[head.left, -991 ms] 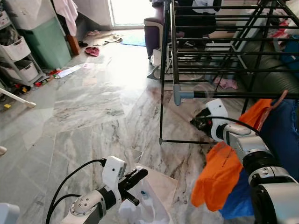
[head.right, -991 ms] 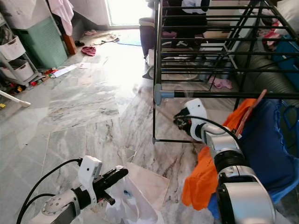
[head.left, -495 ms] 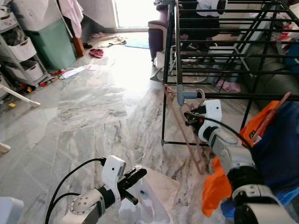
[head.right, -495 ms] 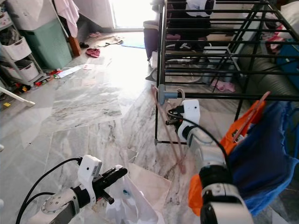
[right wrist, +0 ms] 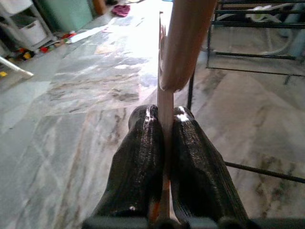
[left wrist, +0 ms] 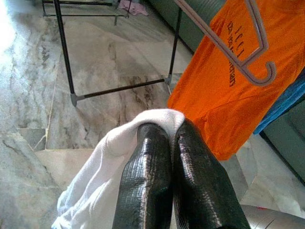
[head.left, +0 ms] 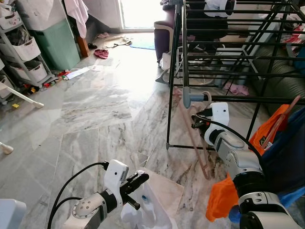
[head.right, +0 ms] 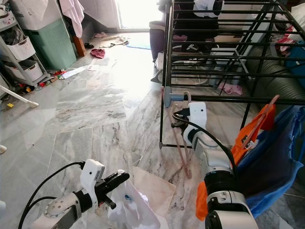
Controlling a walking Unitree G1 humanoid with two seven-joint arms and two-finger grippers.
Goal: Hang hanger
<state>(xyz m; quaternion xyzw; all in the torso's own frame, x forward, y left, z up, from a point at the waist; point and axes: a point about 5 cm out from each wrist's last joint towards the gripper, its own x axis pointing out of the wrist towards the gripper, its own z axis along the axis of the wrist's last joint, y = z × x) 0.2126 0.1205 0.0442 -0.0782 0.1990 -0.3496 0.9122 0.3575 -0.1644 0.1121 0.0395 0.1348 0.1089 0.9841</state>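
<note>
While the right gripper (right wrist: 163, 143) pinches the pink hanger (head.left: 193, 138) between its two black fingers, the step in hand looks like the hang itself. The gripper sits just below the grey corner joint (head.left: 187, 98) of the black drying rack (head.left: 224, 47). The hanger's hook (head.left: 206, 95) is up at the front rail beside that joint; whether it is already seated over the rail, I can't tell. Its body slants down toward the marble floor (head.left: 90, 109).

Left gripper (left wrist: 169, 143) is held well above the floor, fingers pressed together on a white cloth (left wrist: 95, 181), not part of this step.

Next move, as I judge it: confirm the hook is over the rail, then release and back off without dragging the hanger. An orange shirt with a loose hanger (head.left: 267, 129) on top lies draped close to the right arm, a snag risk.
</note>
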